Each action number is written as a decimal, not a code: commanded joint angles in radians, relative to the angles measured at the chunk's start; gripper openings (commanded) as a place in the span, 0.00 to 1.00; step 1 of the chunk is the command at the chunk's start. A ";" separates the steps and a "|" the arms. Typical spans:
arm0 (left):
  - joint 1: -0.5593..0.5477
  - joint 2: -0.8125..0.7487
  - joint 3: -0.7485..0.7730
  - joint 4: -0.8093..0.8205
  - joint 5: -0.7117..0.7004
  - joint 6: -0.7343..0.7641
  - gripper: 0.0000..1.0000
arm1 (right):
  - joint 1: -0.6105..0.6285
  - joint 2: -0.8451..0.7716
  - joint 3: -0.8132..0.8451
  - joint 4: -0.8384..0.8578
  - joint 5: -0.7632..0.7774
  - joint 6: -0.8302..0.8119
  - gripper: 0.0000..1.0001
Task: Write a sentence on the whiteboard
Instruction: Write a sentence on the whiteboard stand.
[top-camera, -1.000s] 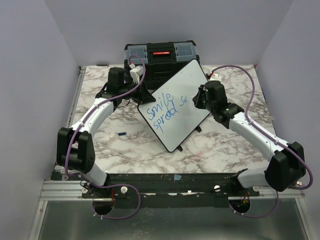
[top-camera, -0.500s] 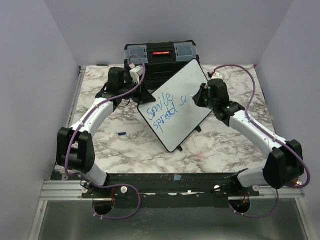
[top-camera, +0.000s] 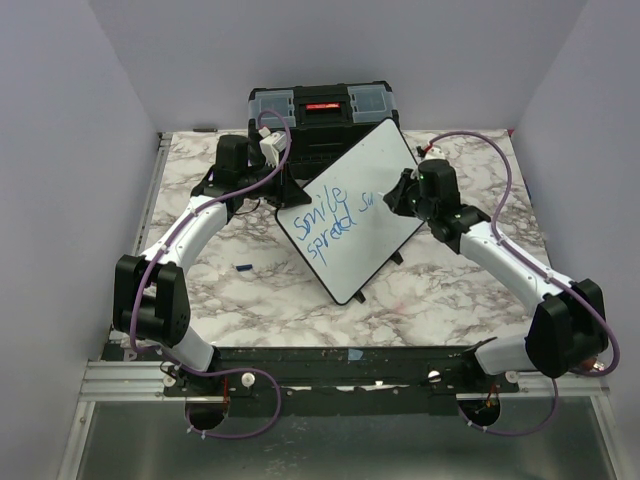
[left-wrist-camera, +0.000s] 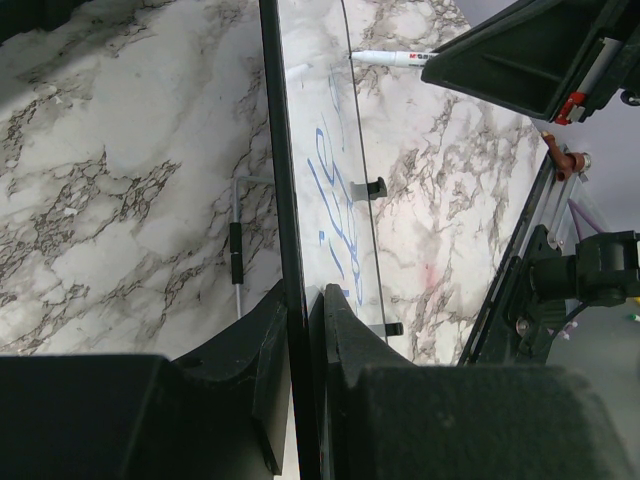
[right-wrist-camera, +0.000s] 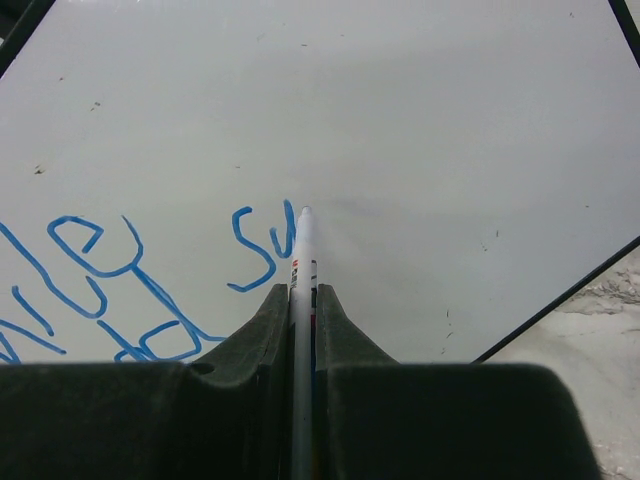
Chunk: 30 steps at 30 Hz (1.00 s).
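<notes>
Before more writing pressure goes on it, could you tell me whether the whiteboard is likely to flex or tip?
The whiteboard looks thin but flat and rigid, so probably little flex. Its edge is clamped in the left gripper, so tipping seems unlikely.

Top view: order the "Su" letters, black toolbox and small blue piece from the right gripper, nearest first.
1. "Su" letters, at the right gripper's marker tip.
2. Black toolbox, at the back.
3. Small blue piece, far to the left.

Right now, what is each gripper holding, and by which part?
The left gripper clamps the whiteboard by its edge; the right gripper grips a marker by its barrel.
</notes>
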 joint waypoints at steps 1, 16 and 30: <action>-0.007 -0.033 0.007 0.092 -0.005 0.086 0.00 | -0.014 0.009 -0.002 0.028 -0.024 0.018 0.01; -0.007 -0.035 0.006 0.093 -0.004 0.086 0.00 | -0.021 0.068 0.001 0.076 -0.058 0.029 0.01; -0.008 -0.036 0.004 0.095 -0.005 0.085 0.00 | -0.022 0.009 -0.105 0.073 -0.155 0.051 0.01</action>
